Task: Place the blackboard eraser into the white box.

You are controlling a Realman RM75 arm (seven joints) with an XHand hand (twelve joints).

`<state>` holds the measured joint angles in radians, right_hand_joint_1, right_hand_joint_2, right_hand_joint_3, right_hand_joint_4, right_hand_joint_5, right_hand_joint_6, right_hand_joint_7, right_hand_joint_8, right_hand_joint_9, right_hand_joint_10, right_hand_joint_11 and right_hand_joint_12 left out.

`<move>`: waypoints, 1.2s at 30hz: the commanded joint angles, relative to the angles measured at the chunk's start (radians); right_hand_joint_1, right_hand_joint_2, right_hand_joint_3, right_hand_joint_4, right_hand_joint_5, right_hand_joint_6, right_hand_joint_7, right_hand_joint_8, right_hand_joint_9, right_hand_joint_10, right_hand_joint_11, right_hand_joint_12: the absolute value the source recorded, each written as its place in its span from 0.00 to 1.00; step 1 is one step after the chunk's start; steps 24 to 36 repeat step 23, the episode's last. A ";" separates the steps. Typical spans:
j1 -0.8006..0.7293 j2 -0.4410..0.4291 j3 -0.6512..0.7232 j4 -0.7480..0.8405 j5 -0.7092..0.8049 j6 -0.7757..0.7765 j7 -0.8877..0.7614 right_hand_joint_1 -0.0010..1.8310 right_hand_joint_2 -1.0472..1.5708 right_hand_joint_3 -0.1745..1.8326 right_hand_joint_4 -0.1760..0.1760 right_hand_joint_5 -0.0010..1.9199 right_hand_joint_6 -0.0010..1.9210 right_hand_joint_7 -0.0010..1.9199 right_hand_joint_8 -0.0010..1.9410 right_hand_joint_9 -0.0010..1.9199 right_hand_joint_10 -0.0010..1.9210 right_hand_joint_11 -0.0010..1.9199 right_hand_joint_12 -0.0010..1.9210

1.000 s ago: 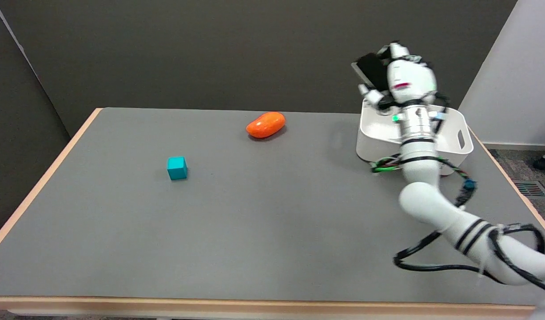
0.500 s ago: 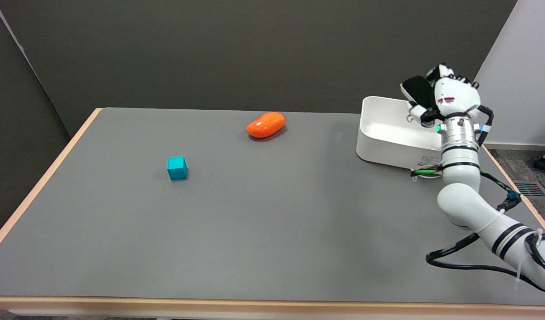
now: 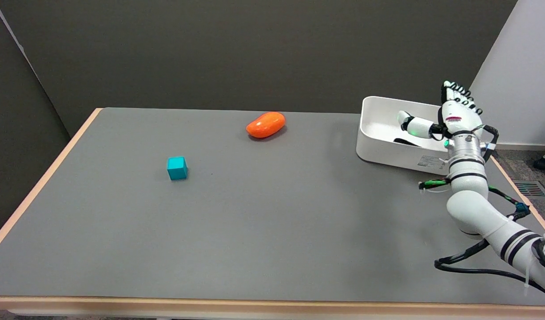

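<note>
The flat black blackboard eraser [image 3: 406, 142] lies inside the white plastic box [image 3: 387, 153], only a dark sliver of it visible over the near wall, toward the box's 6 o'clock side. We can't tell whether it sits flat or leans on the wall. The box sits at the table's 2 o'clock corner. Our right hand [image 3: 450, 119] hovers over the box's right rim, fingers spread upward and thumb pointing toward 9 o'clock, holding nothing. We judge the drop done; the step in hand is clearing out. To do it well, we lift the hand straight up before swinging toward 5 o'clock, so the thumb and wrist cables don't catch the rim and drag the box. Keep the fingers apart until clear of the walls. The box is close to the table's right edge, so any nudge toward 3 o'clock is a risk. Well apart on the grey table [image 3: 272, 231]: a glossy orange oval object [image 3: 265, 124] at 12 o'clock and a small teal cube [image 3: 177, 168] at 10 o'clock, neither in the exit path.
</note>
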<state>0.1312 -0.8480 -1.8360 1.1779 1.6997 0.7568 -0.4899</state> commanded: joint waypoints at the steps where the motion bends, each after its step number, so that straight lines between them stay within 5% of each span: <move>1: -0.035 -0.002 -0.053 -0.004 -0.141 0.075 0.431 0.22 0.62 0.39 0.30 0.00 0.00 0.00 0.00 0.00 0.00 0.00 0.50; 5: -0.043 -0.018 -0.088 0.031 -0.274 0.346 0.694 0.22 0.62 0.39 0.29 0.00 0.00 0.00 0.00 0.00 0.00 0.00 0.47; 13: -0.100 0.031 -0.082 0.232 -0.327 0.501 0.874 0.12 0.64 0.51 0.30 0.00 0.05 0.00 0.00 0.00 0.00 0.00 0.39; 19: -0.092 0.041 -0.153 0.337 -0.733 0.458 1.177 0.11 0.65 0.50 0.37 0.01 0.14 0.01 0.09 0.00 0.17 0.00 0.43; 22: -0.092 -0.002 -0.196 0.373 -0.867 0.411 1.180 0.12 0.63 0.55 0.35 0.03 0.11 0.04 0.10 0.01 0.25 0.00 0.47; 36: -0.092 -0.013 -0.204 0.370 -0.873 0.410 1.178 0.12 0.63 0.55 0.35 0.03 0.12 0.04 0.10 0.01 0.25 0.00 0.47</move>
